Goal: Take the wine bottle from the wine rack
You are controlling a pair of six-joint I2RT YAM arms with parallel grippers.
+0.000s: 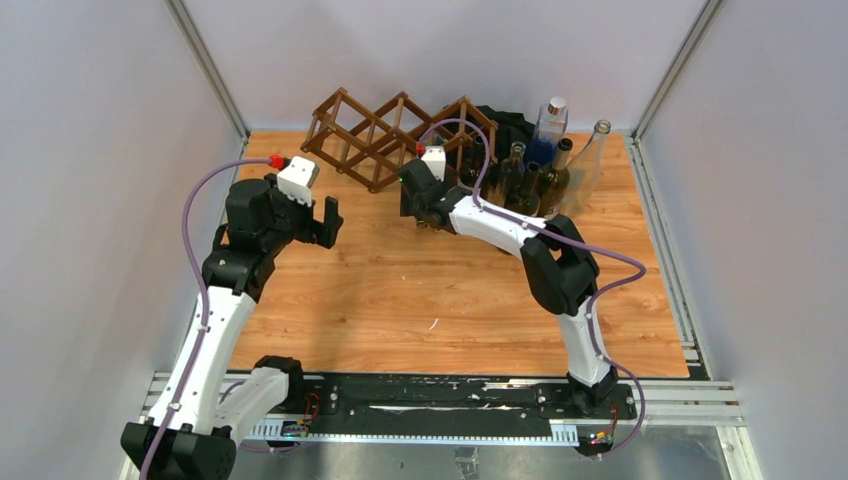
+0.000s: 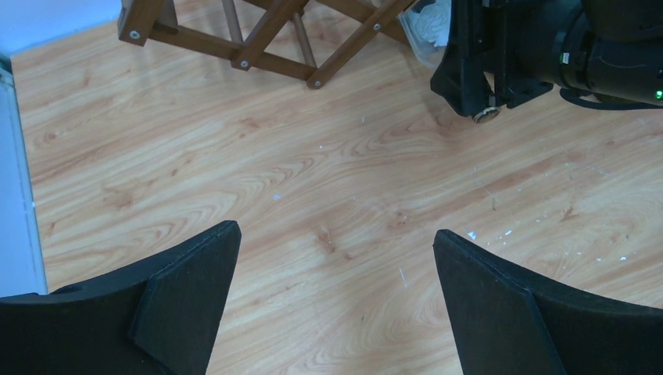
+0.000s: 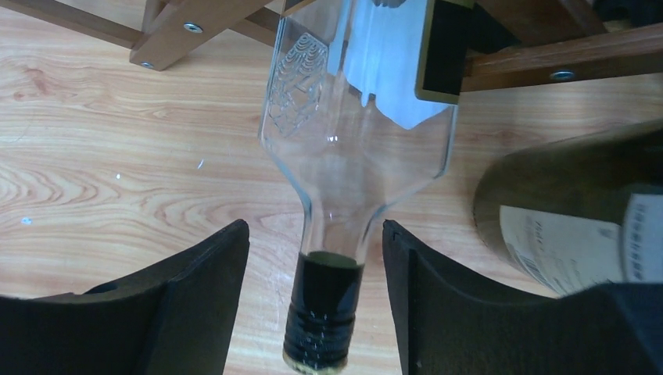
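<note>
Left gripper (image 2: 335, 233): jaws wide apart, holding nothing, above the table (image 1: 420, 290).
Wine rack (image 1: 375, 140): at the back of the table.
Wine bottle (image 3: 360, 133): clear glass, dark cap, body lying in a cell near the rack's right end, neck pointing out.
Right gripper (image 3: 315, 234): fingers parted either side of the neck, gaps visible, no grip.
Standing bottles (image 1: 545, 165): clustered right of the rack.
</note>
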